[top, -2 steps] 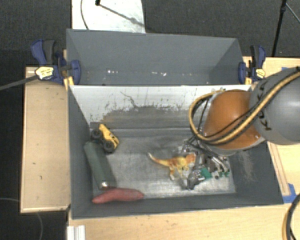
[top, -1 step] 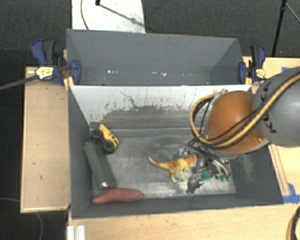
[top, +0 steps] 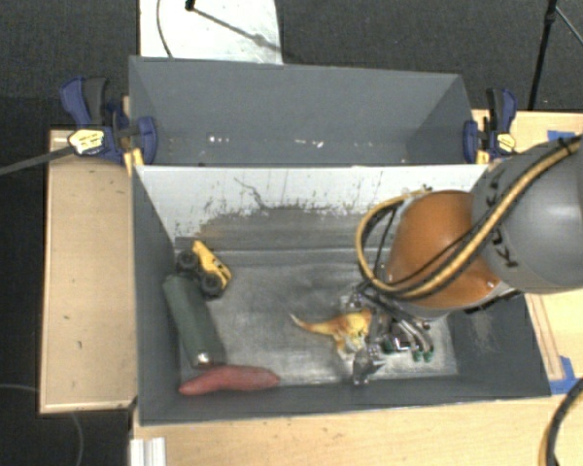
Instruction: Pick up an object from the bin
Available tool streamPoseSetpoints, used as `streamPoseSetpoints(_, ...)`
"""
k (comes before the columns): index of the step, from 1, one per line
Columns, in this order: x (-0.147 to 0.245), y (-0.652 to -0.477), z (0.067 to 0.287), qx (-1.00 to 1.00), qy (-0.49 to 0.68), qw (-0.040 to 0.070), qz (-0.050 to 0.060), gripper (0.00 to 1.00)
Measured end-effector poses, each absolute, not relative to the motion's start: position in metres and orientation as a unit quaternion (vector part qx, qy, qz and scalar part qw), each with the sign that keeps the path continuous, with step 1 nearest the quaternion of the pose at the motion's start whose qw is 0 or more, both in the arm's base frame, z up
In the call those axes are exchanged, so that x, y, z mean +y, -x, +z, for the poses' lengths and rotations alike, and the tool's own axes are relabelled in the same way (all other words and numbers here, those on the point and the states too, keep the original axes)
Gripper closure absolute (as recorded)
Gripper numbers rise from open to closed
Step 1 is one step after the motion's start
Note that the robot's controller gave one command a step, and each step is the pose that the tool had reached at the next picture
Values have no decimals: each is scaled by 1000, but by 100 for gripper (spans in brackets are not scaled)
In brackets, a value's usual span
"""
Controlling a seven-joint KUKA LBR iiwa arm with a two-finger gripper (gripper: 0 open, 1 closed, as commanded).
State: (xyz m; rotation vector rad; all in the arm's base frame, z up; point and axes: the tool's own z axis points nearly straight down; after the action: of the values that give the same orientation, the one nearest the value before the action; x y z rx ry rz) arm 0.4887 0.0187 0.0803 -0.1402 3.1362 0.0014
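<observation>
1. At the left of the bin [top: 272, 236], a yellow toy truck [top: 206, 268] lies far, a dark green cylinder [top: 192, 320] sits just beside it, and a reddish long piece [top: 229, 381] lies by the near wall. All are well apart from the gripper and best left alone.
2. In the middle lies an orange-yellow toy dinosaur [top: 332, 327], tail pointing left and body right against the gripper. It is probably the thing to take.
3. The gripper [top: 381, 348] is low at the near right. I cannot tell whether its jaws stand wide or narrow. It should grasp the dinosaur's body, not the thin tail, and lift straight up.

Yellow truck [top: 206, 267], dark cylinder [top: 192, 320], reddish lump [top: 229, 381]
</observation>
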Motion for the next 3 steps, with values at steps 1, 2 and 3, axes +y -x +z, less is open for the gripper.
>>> streamPoseSetpoints(1,7,-496,73,1000,22,4,2,100)
streamPoseSetpoints(2,7,-496,73,1000,21,4,2,100)
streamPoseSetpoints(3,8,-496,73,1000,21,4,2,100)
